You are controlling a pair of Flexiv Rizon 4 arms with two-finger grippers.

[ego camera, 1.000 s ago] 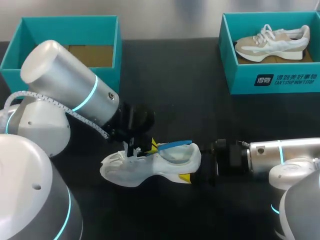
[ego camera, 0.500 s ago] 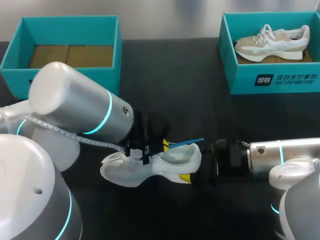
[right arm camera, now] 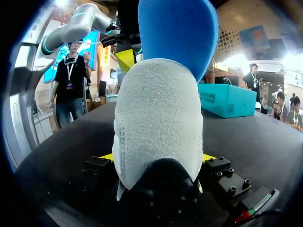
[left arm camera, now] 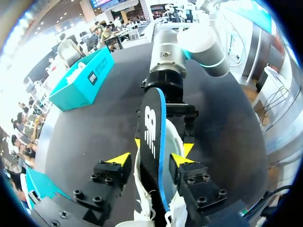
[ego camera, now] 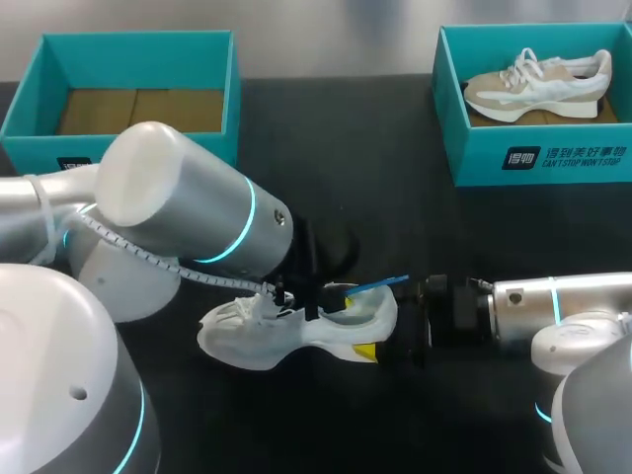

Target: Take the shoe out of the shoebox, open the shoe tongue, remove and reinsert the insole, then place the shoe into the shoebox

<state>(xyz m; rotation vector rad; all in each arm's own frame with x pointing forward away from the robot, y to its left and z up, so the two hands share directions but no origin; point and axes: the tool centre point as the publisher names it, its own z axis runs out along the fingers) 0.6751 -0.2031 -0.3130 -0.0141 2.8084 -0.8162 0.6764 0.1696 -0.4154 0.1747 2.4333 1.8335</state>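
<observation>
A white shoe [ego camera: 286, 336] stands on the black table, toe to the left. Its heel [right arm camera: 158, 123] sits between the fingers of my right gripper [ego camera: 380, 343], which is shut on it from both sides [right arm camera: 156, 158]. A black insole with a blue edge [left arm camera: 152, 137] lies tilted in the shoe's opening, its heel end [ego camera: 380, 285] sticking up over the collar. My left gripper [left arm camera: 151, 160] hangs over the shoe's middle [ego camera: 312, 296], open, one yellow tip on each side of the insole with a gap. The teal shoebox [ego camera: 35, 123] at the back left holds only a cardboard floor.
A second teal box [ego camera: 538, 158] at the back right holds a beige and white shoe [ego camera: 538, 84]. My left arm's thick forearm [ego camera: 183, 212] hangs over the table's left middle. Bare black tabletop lies between the two boxes.
My left arm slid right along the shoe towards the heel, carrying the insole. Its fingers then spread and let go of the insole. The right arm kept still.
</observation>
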